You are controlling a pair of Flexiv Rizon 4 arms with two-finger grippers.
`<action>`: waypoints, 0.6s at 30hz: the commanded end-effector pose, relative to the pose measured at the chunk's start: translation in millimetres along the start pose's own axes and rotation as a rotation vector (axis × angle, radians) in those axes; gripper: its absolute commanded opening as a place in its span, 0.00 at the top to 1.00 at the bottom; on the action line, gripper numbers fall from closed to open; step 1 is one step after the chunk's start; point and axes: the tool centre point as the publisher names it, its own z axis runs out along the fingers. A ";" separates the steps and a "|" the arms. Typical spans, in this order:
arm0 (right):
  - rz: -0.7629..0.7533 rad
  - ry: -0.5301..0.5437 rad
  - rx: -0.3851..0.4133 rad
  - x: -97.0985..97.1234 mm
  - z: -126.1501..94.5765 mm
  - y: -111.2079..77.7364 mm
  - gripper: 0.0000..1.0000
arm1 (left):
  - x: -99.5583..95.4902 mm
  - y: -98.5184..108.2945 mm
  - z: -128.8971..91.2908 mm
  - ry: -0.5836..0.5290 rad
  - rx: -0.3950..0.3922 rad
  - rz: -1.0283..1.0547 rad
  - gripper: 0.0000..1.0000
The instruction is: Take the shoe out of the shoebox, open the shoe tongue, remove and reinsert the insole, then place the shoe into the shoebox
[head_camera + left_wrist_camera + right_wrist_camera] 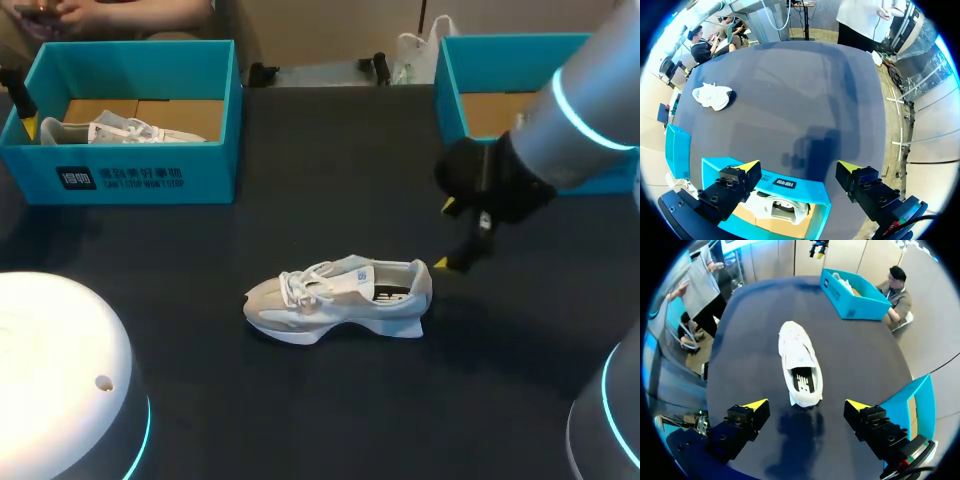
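A white and beige shoe (340, 298) lies on its sole in the middle of the dark table, toe to the left, its insole showing in the opening. My right gripper (445, 235) hangs open just behind the heel; in the right wrist view the shoe (800, 360) stretches ahead of the open gripper (807, 404), heel nearest, nothing held. My left gripper (800, 167) stands open over the near wall of the left shoebox (812, 187), apart from it. A second white shoe (780, 207) lies in that box. The table shoe (713, 96) shows far ahead.
The teal left shoebox (130, 175) sits at the back left with a shoe (120, 130) inside. A second teal shoebox (450, 90) stands at the back right, partly behind my right arm. My left arm's white housing (60, 380) fills the front left corner.
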 end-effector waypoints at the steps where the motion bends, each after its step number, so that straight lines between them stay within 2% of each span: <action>1: -0.032 0.022 -0.241 -1.1 0.9 -27.0 0.00 | -0.1 -0.7 -0.5 0.003 -0.002 -0.001 0.00; 4: -0.060 0.047 -0.307 -0.9 1.6 -34.2 0.00 | -0.1 -0.7 -0.5 0.003 -0.002 -0.001 0.00; 7: -0.110 0.073 -0.323 1.2 3.9 -38.4 0.00 | -0.1 -0.7 -0.5 0.003 -0.002 -0.001 0.00; 14: -0.084 0.089 -0.409 0.8 16.0 -57.9 0.00 | -0.1 -0.7 -0.5 0.003 -0.002 -0.001 0.00; 18: -0.070 0.095 -0.444 -1.3 25.8 -76.2 0.00 | -0.1 -0.7 -0.5 0.003 -0.002 -0.001 0.00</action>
